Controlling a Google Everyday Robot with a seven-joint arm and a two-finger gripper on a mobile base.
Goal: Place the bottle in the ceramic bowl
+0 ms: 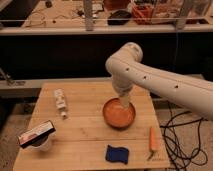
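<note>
The white bottle (pixel 60 102) lies on its side on the left part of the wooden table (pixel 85 135), cap toward the front. The orange-brown ceramic bowl (pixel 119 114) sits right of the table's middle and holds nothing I can see. My white arm reaches in from the right and hangs down over the bowl. The gripper (pixel 125 102) is high above the bowl, well right of the bottle and apart from it.
A small white cup (pixel 41 142) with a dark flat object (pixel 36 134) across its top stands at the front left. A blue sponge (pixel 116 153) lies at the front edge, an orange stick (pixel 153 139) at the front right. Cables (pixel 182 140) hang right of the table.
</note>
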